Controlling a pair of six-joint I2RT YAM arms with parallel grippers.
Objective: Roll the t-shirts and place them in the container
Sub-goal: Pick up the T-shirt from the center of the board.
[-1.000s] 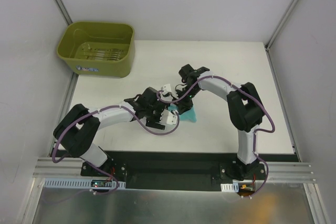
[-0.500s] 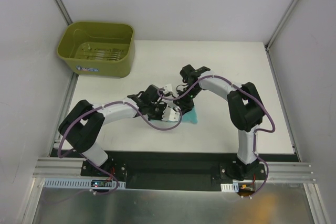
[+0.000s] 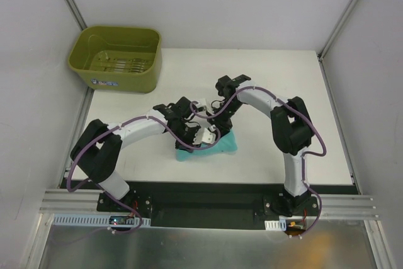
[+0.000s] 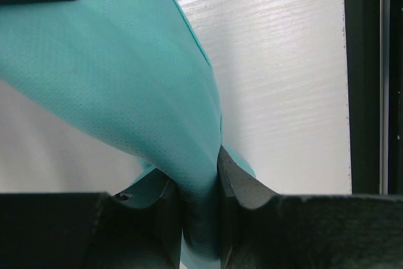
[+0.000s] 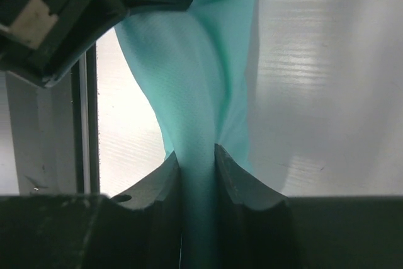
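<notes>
Two arms work over the white table [image 3: 283,92], well apart from the olive-green tub [image 3: 126,80] at its far left corner. Toward the near edge lies the bunched teal t-shirt [image 3: 228,145]; the left gripper [image 4: 200,181] and right gripper [image 5: 198,168] each pinch a fold of it. The step looks like lifting the shirt; next it needs spreading flat for rolling.
</notes>
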